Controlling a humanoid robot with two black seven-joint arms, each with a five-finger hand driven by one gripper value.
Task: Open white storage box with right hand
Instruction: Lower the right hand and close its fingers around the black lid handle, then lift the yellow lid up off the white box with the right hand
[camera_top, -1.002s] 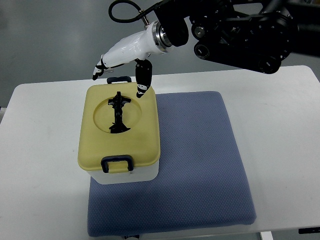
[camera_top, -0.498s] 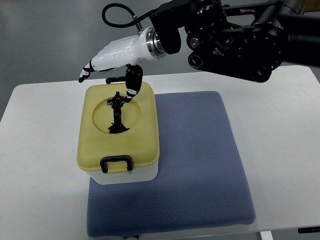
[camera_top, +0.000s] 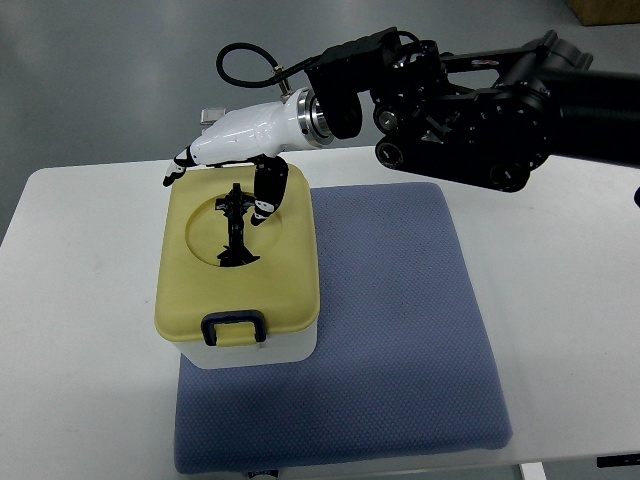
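The white storage box (camera_top: 262, 345) stands on the left end of a blue mat, closed by a yellow lid (camera_top: 240, 262) with a black handle (camera_top: 236, 224) in a round recess and a dark blue front latch (camera_top: 234, 327). My right hand (camera_top: 225, 178), white with black fingertips, reaches in from the right over the lid's far edge. Its fingers are spread and hold nothing; the thumb (camera_top: 266, 195) points down beside the handle, the fingertips (camera_top: 178, 166) hang past the far left corner. The rear latch is hidden under the hand.
The blue mat (camera_top: 390, 330) covers the middle of the white table (camera_top: 80, 300). The black right arm (camera_top: 470, 100) spans the far right side. Bare tabletop lies left of the box and right of the mat.
The right hand has moved down and forward over the lid. Its thumb went from the lid's far right corner to beside the handle. The box and lid have not moved.
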